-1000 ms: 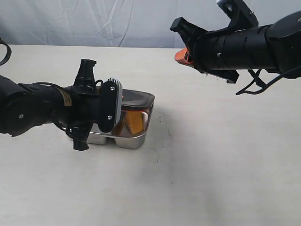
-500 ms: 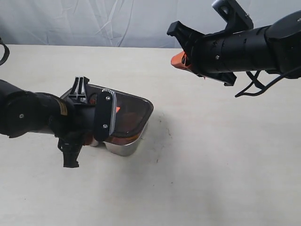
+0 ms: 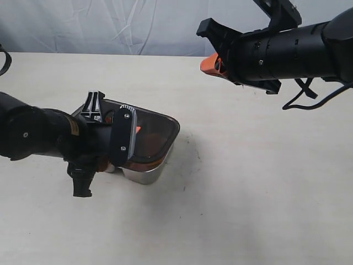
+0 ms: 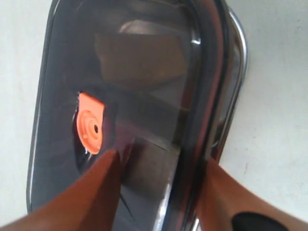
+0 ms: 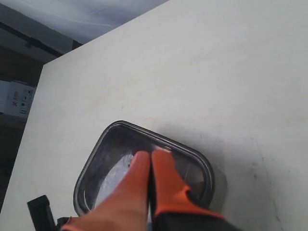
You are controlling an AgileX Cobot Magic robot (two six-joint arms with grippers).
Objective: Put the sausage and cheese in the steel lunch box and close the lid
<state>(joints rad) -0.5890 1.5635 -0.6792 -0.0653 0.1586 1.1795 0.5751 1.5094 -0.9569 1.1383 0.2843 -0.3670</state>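
The rectangular, dark tinted see-through lid (image 4: 134, 72) with rounded corners and a small orange valve tab (image 4: 91, 122) lies on top of the shiny stainless steel lunch box (image 3: 144, 174), whose polished rim shows along one long side. The tint darkens whatever is inside. The left gripper (image 4: 161, 161) has its smooth orange fingers (image 4: 96, 192) spread apart astride that edge of the lid, clamping nothing, while the right gripper (image 5: 150, 155) hangs high above the matte pale table (image 3: 248, 193), fingers pressed together and empty.
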